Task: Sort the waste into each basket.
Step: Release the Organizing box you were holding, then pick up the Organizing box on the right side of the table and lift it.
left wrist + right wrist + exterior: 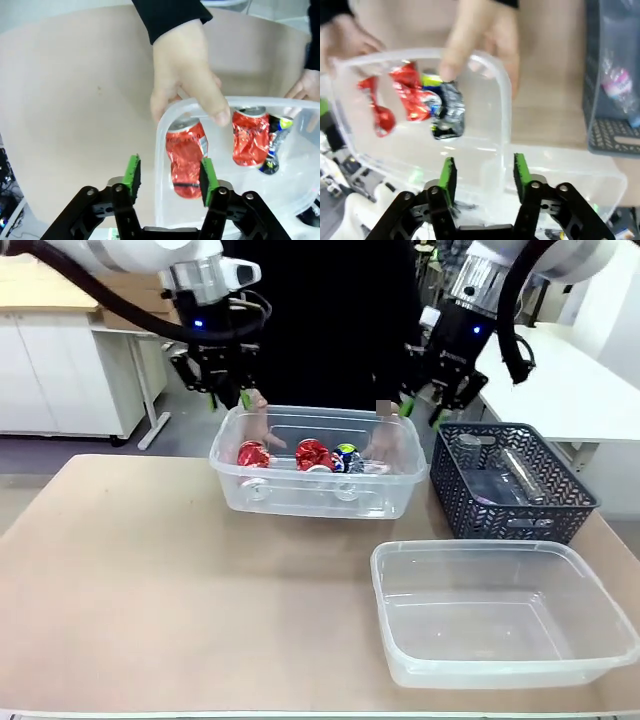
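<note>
Three crushed drink cans [312, 453], two crumpled red and one blue-green and silver, lie in a clear rounded-corner plastic tub [300, 502] toward the table's 12 o'clock. The person's hands [187, 75] grip its ends. The left gripper [170, 172] hangs wide over its 9 o'clock end, the right gripper [482, 175] wide over 3 o'clock. A second clear tub [500, 660] sits bare at 4 o'clock, and clear plastic bottles [515, 472] fill the dark lattice basket [500, 510] at 2 o'clock.

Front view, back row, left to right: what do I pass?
Left gripper → red can → second red can → blue-green can → right gripper → dark lattice basket.
</note>
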{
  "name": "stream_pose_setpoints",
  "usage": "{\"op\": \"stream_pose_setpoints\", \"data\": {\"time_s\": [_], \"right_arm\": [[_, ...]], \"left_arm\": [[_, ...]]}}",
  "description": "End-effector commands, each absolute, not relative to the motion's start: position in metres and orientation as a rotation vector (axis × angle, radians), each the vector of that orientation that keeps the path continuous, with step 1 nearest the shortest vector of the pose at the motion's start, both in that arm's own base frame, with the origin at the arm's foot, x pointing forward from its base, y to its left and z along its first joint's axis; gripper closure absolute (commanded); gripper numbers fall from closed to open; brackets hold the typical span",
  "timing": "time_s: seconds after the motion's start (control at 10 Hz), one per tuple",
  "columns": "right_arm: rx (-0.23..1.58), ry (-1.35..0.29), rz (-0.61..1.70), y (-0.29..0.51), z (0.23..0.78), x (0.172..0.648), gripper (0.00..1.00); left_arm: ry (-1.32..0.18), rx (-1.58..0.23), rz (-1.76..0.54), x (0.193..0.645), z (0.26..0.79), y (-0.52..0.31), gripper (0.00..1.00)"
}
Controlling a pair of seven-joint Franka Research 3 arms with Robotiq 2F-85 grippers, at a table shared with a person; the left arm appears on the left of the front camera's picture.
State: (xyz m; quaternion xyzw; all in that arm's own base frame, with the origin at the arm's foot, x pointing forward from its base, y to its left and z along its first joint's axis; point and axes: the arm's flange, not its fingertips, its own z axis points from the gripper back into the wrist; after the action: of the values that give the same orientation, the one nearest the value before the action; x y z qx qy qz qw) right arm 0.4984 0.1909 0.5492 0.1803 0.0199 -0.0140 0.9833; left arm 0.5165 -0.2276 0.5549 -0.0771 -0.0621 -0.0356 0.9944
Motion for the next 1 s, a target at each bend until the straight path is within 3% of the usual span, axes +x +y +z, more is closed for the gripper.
{"op": "stream_pose_setpoints", "data": {"time_s": [0.0,0.3,0.4,0.5,0.9], "right_arm": [[0.542,-0.093,0.038,0.164,0.535,0.480,0.02],[0.628,-0.243,0.037,0.151,0.531,0.483,0.00],[0.654,-0.249,0.041,0.152,0.526,0.487,0.00],[0.580,-0.199,-0.003,0.152,0.545,0.491,0.00],[0.580,-0.199,-0.003,0.152,0.545,0.491,0.00]], "left_arm": [[-0.196,-0.217,-0.052,0.482,0.560,-0.198,0.00],[-0.237,-0.274,-0.126,0.474,0.558,-0.195,0.00],[-0.205,-0.324,-0.243,0.475,0.552,-0.195,0.00],[-0.225,-0.234,-0.065,0.477,0.574,-0.199,0.00],[-0.225,-0.234,-0.065,0.477,0.574,-0.199,0.00]]}}
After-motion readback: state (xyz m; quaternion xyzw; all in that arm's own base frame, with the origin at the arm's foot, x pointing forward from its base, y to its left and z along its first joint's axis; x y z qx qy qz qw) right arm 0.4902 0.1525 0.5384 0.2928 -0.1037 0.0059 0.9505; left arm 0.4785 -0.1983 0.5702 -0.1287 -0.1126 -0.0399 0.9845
